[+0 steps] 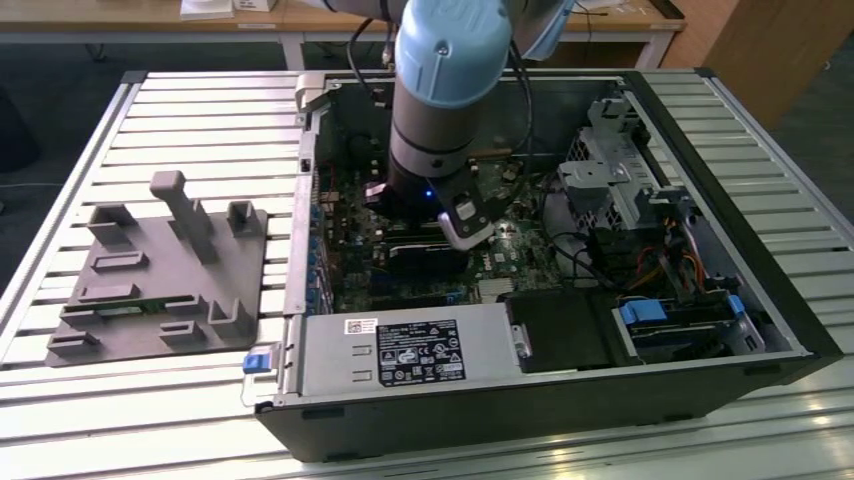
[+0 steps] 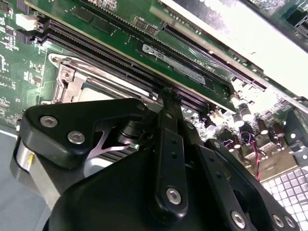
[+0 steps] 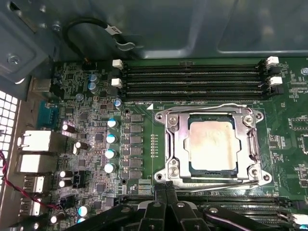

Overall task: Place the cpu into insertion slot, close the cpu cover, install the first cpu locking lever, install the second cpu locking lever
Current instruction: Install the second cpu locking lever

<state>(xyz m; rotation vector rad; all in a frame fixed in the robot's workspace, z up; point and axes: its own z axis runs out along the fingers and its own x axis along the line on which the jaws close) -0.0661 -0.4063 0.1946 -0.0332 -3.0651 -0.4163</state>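
Black gripper (image 3: 168, 192) is down inside the open black computer case (image 1: 534, 410), tips just at the edge of the socket. In the first wrist view I see the two black fingers (image 3: 161, 195) pressed together side by side, so closed, nothing visibly between them. Second wrist view shows the same: finger tips (image 2: 168, 94) meeting at a point right beside the socket's silvery frame and the long black memory slots (image 2: 110, 53).

The cpu (image 3: 213, 145), a small flat square chip with dull grey-brown metal top, sits in the insertion slot (image 3: 214, 171), the square socket with silvery rim on the green motherboard (image 3: 144, 120). The cpu cover (image 3: 175, 144), a thin silvery square frame with a large window, lies flat around the chip, which shows through the window. A thin wire lever (image 3: 211, 106) runs along the socket side nearest the memory slots; another wire lever (image 3: 226, 180) runs along the opposite side, next to the gripper tips. I can't tell whether either is latched.

Exterior view: grey and light-blue robot arm (image 1: 447, 90) reaches down into the middle of the case, which lies on its side on a slatted aluminium worktop (image 1: 174, 110). A grey plastic fixture block (image 1: 160, 290) sits on the worktop, towards the exterior view's left, apart from the case.
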